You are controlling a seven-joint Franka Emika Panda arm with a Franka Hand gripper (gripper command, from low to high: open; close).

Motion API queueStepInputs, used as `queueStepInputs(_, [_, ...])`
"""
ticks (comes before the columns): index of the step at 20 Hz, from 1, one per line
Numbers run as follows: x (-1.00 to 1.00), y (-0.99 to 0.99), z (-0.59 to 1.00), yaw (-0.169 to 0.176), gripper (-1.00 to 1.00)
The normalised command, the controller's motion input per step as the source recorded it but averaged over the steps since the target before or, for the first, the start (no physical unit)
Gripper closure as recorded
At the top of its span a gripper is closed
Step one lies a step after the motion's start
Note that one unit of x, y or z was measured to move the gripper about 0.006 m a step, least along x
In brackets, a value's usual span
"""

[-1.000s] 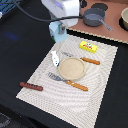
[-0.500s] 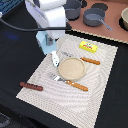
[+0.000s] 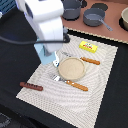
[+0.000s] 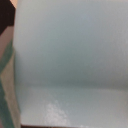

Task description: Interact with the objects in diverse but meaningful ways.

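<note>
Reaching down beside tan plate (image 3: 71, 69).

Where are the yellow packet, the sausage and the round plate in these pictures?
yellow packet (image 3: 88, 46), exterior view, middle of its top face.
sausage (image 3: 31, 86), exterior view, middle of its length.
round plate (image 3: 71, 69), exterior view, bare centre.
</note>
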Motion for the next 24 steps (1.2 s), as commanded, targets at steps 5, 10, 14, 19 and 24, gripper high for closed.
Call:
queueStepInputs(5, [-0.5,-0.16,-0.69,-0.009,1.0])
queueStepInputs(10, [-0.65,0.0,-0.47,-0.005,1.0])
queueStepInputs(14, [-0.64,0.02,-0.35,0.0,1.0])
queueStepInputs(19, [-0.57,0.03,-0.31,0.0,1.0])
queueStepInputs(24, [-0.46,0.01,-0.34,0.0,1.0])
